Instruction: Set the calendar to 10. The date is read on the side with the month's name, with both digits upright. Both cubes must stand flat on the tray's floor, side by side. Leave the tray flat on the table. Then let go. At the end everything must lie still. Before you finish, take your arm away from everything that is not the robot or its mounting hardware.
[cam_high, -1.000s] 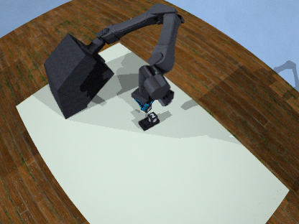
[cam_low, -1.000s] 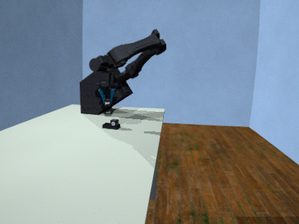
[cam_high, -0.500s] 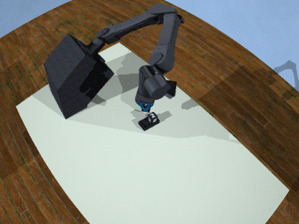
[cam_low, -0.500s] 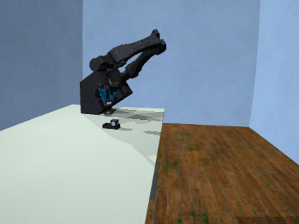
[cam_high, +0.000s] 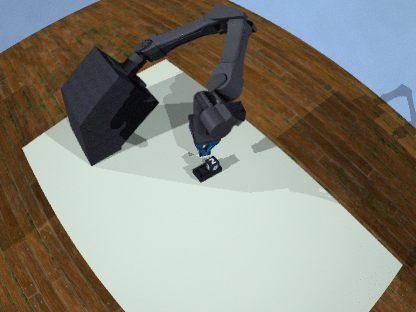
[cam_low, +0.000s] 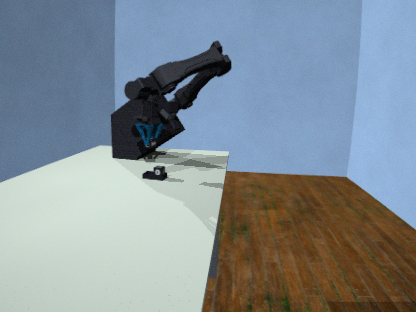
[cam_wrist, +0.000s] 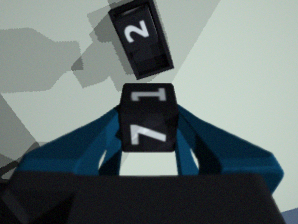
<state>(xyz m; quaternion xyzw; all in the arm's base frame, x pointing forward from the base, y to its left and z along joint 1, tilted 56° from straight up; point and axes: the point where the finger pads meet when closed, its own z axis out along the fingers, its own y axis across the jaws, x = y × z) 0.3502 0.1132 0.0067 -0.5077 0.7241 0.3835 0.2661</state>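
— Black cube (cam_wrist: 148, 119), faces 1 and 7 toward your wrist camera: where is it?

— Clamped in your gripper (cam_wrist: 148, 131), blue fingers part-closed on its sides, above the tray (cam_wrist: 153, 62). The other cube (cam_wrist: 137, 33), showing 2, sits inside the tray on the pale table (cam_high: 200, 240).

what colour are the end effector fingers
Blue, gripping the black cube; the fingers show best in the wrist view.

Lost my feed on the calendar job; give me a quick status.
Gripper shut on one cube, held above the table, faces 1 and 7 showing. Tray flat below, other cube in it showing 2. Nothing between cube and tray.
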